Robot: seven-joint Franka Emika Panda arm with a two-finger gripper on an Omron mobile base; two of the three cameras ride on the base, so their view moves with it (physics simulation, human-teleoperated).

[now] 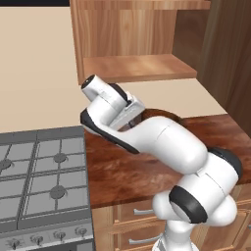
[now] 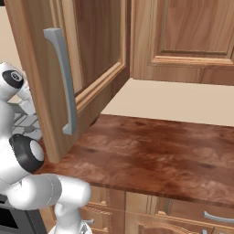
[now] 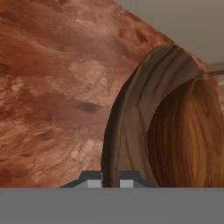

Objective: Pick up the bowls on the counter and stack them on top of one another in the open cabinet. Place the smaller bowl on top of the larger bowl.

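In the hand view, the gripper (image 3: 110,178) has its two finger tips almost together, and the thin rim of the larger bowl (image 3: 131,127) rises exactly between them, so the jaws are clamped on this rim. The bowl is wide, shallow and dark brown. Its edge curves up and away from the fingers, over the reddish-brown counter (image 3: 52,87). On the right in this view is the smaller bowl (image 3: 188,140), with an orange-brown grain; how the two bowls sit relative to each other, and whether they touch, I cannot tell.

In the left base view the arm rises from the lower right, bends at a big white elbow and reaches far and to the left, then folds down. The hand points down to the counter (image 1: 122,171) close to the back wall, and it hides most of the larger bowl (image 1: 164,113); a dark curved edge shows behind the wrist.

Above and behind stands the cabinet (image 1: 137,66), with a flat light-brown shelf. The grey gas stove (image 1: 41,176) is to the left of the counter. In the right base view the cabinet door (image 2: 68,73) hangs open with a long grey handle (image 2: 64,82).
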